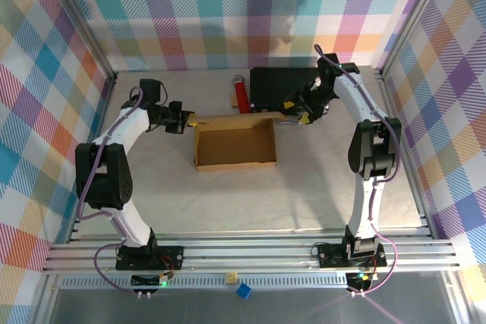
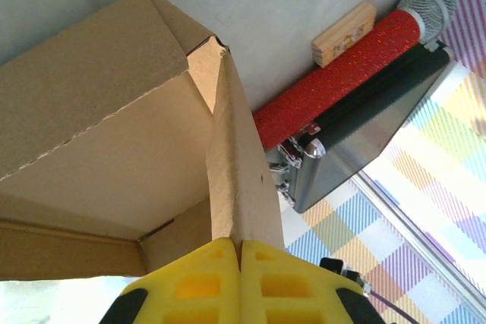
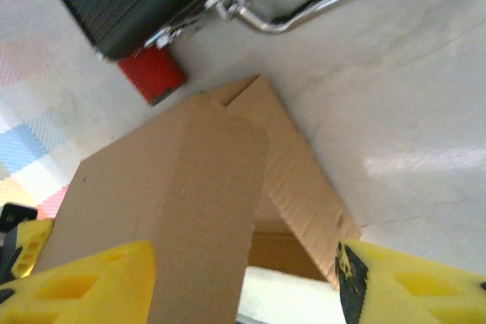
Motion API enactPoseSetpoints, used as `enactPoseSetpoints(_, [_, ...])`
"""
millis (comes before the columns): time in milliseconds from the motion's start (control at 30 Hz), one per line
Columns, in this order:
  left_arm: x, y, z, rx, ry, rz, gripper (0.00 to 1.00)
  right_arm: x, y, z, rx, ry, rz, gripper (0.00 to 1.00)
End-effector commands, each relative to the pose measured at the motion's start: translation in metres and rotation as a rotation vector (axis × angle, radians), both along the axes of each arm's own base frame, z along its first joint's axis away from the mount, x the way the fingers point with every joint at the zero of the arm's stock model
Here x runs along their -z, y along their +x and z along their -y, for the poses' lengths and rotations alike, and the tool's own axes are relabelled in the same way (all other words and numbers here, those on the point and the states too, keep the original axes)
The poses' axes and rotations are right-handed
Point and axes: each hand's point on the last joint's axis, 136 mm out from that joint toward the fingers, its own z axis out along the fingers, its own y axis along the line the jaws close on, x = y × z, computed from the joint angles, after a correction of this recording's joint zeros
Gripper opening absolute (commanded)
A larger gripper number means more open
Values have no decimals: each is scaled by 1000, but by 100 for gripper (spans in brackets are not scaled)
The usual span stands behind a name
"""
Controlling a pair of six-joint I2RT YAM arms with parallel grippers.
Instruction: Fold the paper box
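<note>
— Where is the paper box (image 1: 235, 146)?

— It sits open on the table (image 1: 228, 202), just in front of the black case (image 1: 277, 85). One back corner is almost at the case.

— Is the left gripper (image 2: 241, 252) holding it?

— Yes. Its yellow fingers are pressed together on a thin flap at the box's other back corner, the one away from the case. The picture edge cuts off the lower part of the fingers.

— And the right gripper (image 3: 243, 259)?

— Its fingers stand wide apart with a tall flap between them, just in front of the case. One finger meets the flap's edge in the picture, and I can't tell if it touches. The other has a gap beside it.

— What else is by the case?

— A red microphone (image 2: 342, 81) lies along the case's side. A little wooden block (image 2: 345, 33) lies just beside the microphone. The marks on the block are too blurry to read. From above, the right arm (image 1: 364, 111) covers one end of the case.
</note>
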Motion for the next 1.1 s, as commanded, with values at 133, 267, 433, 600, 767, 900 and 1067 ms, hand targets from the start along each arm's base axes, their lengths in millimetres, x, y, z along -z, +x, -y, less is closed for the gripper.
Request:
enactPoseSetpoints(133, [-26, 3, 2, 22, -34, 43, 0, -39, -4, -29, -35, 162, 21, 64])
enactPoseSetpoints(267, [-27, 2, 2, 22, -40, 49, 0, -41, -6, -41, -46, 201, 6, 64])
enactPoseSetpoints(433, [-31, 6, 3, 21, -46, 59, 0, -46, -8, -38, -68, 172, 25, 64])
enactPoseSetpoints(600, [-37, 7, 3, 24, -46, 72, 0, -55, -6, -14, -96, 28, 103, 65])
enactPoseSetpoints(767, [-41, 6, 4, 22, -51, 77, 0, -66, 3, -11, -102, 2, 164, 68])
enactPoseSetpoints(900, [-42, 7, 4, 17, -54, 80, 0, -55, -4, -28, -122, 61, 76, 67])
enactPoseSetpoints(1067, [-42, 8, 4, 14, -59, 81, 0, -45, -16, -49, -126, 128, 36, 67])
